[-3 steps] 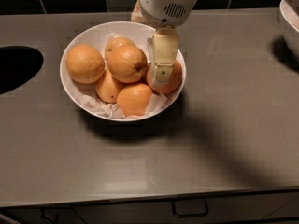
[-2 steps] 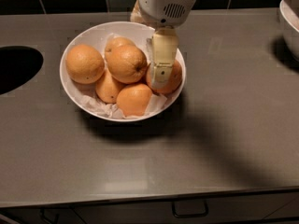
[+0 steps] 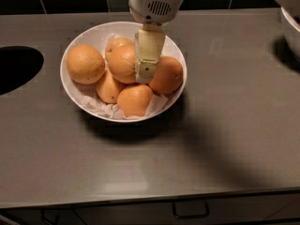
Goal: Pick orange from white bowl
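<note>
The white bowl (image 3: 77,93) stands on the grey counter at the back left, lined with crumpled white paper and holding several oranges. The orange (image 3: 121,63), large and round, lies in the bowl's middle. My gripper (image 3: 146,74) reaches down from the white wrist housing into the bowl. Its cream finger (image 3: 149,50) stands between this orange and another orange (image 3: 168,75) on the right, against the large one's right side. A pear-shaped pointed orange (image 3: 134,100) lies at the front and a round one (image 3: 85,63) at the left.
A dark round opening (image 3: 16,69) is cut into the counter at the left edge. The rim of another white bowl (image 3: 291,32) shows at the right edge. Dark tiles line the wall behind. A drawer handle (image 3: 190,212) sits below the counter's front edge.
My gripper has shifted left, from over the right-hand orange to the gap between it and the large middle orange. The bowl and the oranges have not moved.
</note>
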`<state>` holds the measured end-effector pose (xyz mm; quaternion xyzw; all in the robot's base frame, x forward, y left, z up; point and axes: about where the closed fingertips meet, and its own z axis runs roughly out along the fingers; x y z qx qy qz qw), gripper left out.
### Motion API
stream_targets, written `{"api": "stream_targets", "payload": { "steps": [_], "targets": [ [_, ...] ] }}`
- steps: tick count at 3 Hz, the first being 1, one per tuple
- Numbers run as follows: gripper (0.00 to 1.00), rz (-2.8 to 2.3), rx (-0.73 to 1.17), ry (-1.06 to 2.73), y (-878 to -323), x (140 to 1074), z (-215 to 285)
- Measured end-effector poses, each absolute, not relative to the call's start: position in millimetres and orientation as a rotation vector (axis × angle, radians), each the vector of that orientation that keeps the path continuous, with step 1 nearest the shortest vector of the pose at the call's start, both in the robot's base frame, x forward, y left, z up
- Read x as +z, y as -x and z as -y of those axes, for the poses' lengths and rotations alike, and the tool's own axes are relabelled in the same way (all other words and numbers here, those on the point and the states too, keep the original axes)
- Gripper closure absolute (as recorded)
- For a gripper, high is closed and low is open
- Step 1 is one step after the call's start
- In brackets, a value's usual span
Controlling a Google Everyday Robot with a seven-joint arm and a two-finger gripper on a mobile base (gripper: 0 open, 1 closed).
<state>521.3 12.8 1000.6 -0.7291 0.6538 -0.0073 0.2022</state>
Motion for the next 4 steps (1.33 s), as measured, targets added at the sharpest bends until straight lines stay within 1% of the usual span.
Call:
{"api": "stream_targets", "payload": {
  "steps": [1,2,4],
  "targets": [
    [0.0,-1.863,-0.04,1.968,-526.3,1003.9,-17.9],
    [0.0,-1.867,-0.018,1.946,-531.4,1000.2,-25.4],
    [0.0,-1.85,0.075,1.94,-543.3,977.6,-39.1]
  ]
}}
